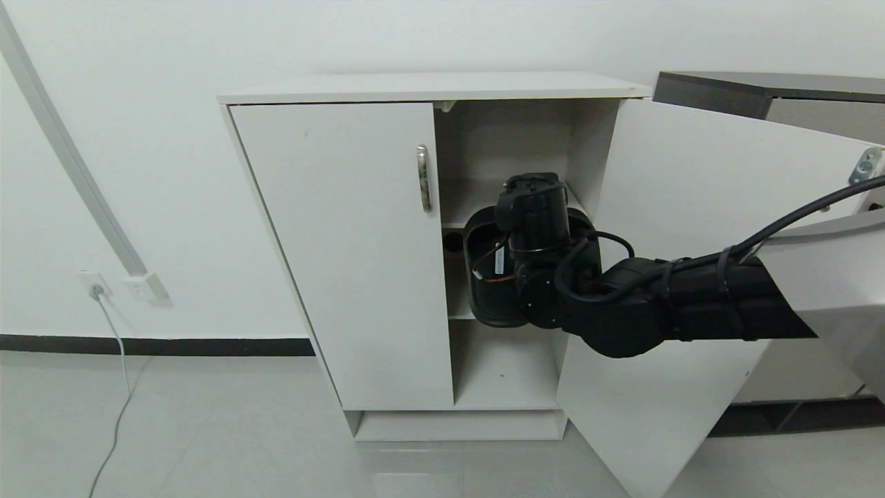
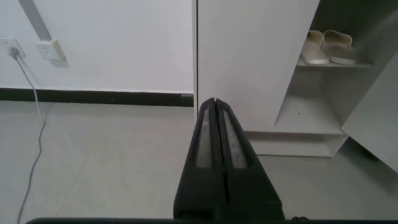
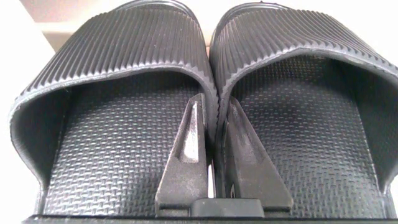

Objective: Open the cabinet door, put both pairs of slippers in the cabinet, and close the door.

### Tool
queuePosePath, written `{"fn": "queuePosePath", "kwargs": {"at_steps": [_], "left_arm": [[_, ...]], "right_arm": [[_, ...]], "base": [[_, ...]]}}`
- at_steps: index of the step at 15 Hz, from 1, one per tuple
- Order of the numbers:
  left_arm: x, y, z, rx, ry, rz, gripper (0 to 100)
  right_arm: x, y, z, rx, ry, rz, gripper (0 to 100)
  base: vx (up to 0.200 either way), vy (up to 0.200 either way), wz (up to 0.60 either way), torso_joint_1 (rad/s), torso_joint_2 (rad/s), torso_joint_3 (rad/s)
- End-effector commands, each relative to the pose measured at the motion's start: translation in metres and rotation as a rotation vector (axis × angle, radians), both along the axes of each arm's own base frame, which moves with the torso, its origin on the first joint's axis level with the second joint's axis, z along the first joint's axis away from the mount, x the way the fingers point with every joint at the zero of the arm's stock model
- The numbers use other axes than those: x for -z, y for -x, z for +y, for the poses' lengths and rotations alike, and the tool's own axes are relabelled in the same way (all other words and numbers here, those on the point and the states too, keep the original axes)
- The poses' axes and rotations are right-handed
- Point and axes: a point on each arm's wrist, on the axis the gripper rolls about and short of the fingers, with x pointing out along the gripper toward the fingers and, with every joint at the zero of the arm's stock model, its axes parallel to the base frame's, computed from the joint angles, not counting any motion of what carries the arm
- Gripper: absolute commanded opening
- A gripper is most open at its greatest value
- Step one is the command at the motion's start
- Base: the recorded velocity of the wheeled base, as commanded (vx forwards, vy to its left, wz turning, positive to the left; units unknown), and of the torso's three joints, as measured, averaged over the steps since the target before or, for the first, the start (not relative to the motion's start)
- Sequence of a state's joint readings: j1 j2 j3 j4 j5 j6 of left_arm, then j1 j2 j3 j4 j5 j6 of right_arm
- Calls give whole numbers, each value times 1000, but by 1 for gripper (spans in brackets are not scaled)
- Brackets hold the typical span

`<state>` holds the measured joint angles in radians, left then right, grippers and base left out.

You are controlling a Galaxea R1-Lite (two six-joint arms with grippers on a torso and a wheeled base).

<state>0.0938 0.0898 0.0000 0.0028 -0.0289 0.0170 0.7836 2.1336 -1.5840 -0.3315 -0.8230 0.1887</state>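
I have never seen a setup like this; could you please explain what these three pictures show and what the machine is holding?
This is a two-armed robot on wheels. The wide picture comes from a camera on its head: a white two-door cabinet with its right door swung open, and the robot's black right arm extending inside. The other two pictures come from cameras on its wrists. The right wrist view looks along the right gripper, whose two fingers pinch the touching inner walls of a pair of black ribbed rubber slippers. The left wrist view shows the left gripper, shut and empty; beyond it, a pair of pale slippers sits on a cabinet shelf.
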Motion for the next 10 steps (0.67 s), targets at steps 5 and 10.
{"fn": "queuePosePath", "kwargs": {"at_steps": [5, 10], "left_arm": [[0, 0, 0, 0, 0, 1, 0], [0, 0, 0, 0, 0, 1, 0]], "right_arm": [[-2, 1, -1, -1, -5, -3, 0], [-1, 2, 0, -2, -5, -2, 0]], "base": [[200, 0, 0, 5, 4, 3], [200, 0, 0, 1, 3, 2]]}}
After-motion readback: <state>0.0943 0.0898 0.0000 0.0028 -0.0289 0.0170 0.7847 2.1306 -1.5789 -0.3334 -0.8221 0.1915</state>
